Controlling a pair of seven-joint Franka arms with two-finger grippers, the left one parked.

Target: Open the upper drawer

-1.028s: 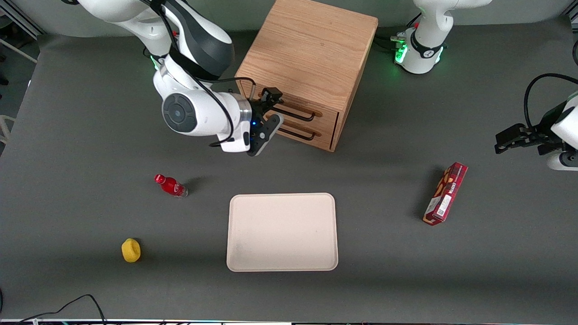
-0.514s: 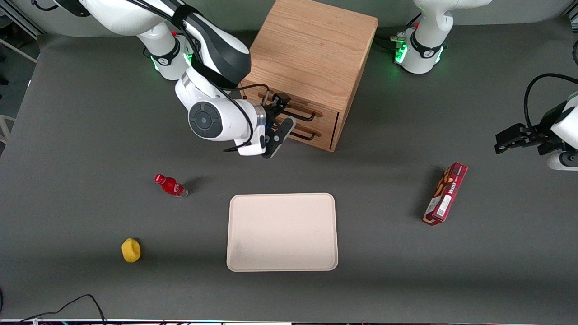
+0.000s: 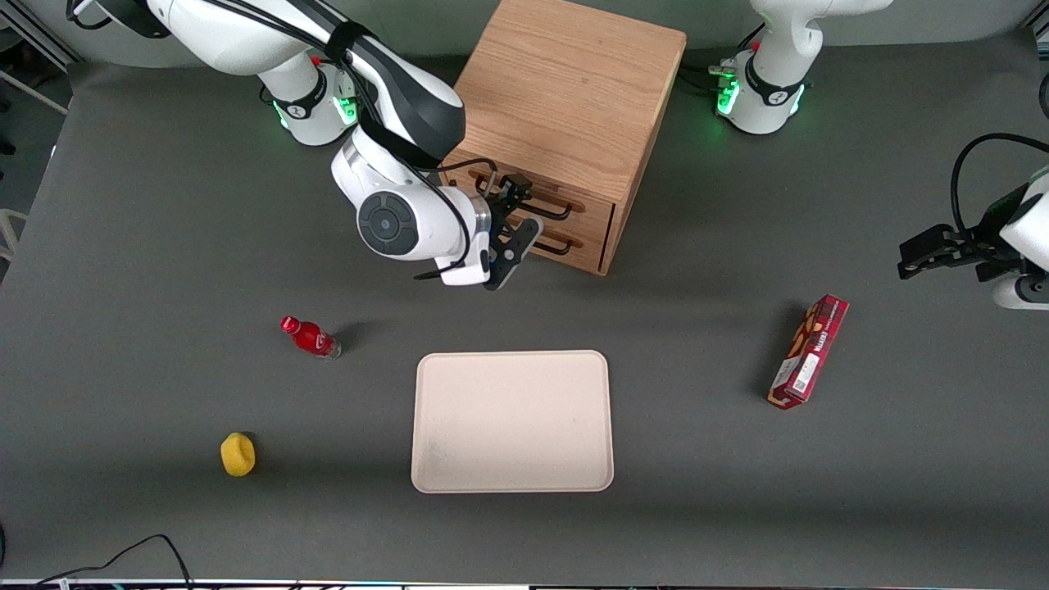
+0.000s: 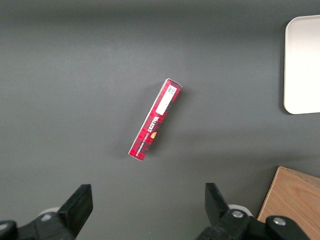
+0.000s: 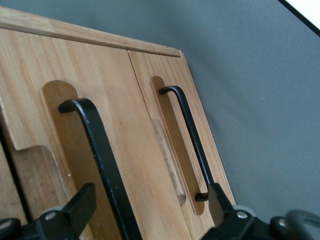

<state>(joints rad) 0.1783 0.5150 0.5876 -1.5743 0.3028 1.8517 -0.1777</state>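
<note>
- The upper drawer (image 3: 524, 199) is the top one of two in the front face of a boxy wooden cabinet (image 3: 565, 90), which stands on the gray table (image 3: 164, 246) farther from the front camera than the tray.
- Its front faces the front camera, turned somewhat toward the working arm's end of the table; its long axis runs across the cabinet front, level with the tabletop.
- It is light oak with a visible grain, and a slim black wire handle (image 5: 102, 160) bridges an oblong recess in the panel. It sits shut, flush with the cabinet front.
- The lower drawer (image 3: 565, 246) just under it looks the same, with its own black handle (image 5: 190, 135).
- The gripper (image 3: 515, 217) hangs right in front of the cabinet face at the height of the drawers. Its fingers (image 5: 75, 207) are spread apart, one on each side of the upper handle, and hold nothing.
- A cream tray (image 3: 512, 422) lies nearer the front camera than the cabinet.
- A red bottle (image 3: 310, 337) and a yellow lump (image 3: 238, 454) lie toward the working arm's end.
- A red box (image 3: 807, 351) lies toward the parked arm's end.
</note>
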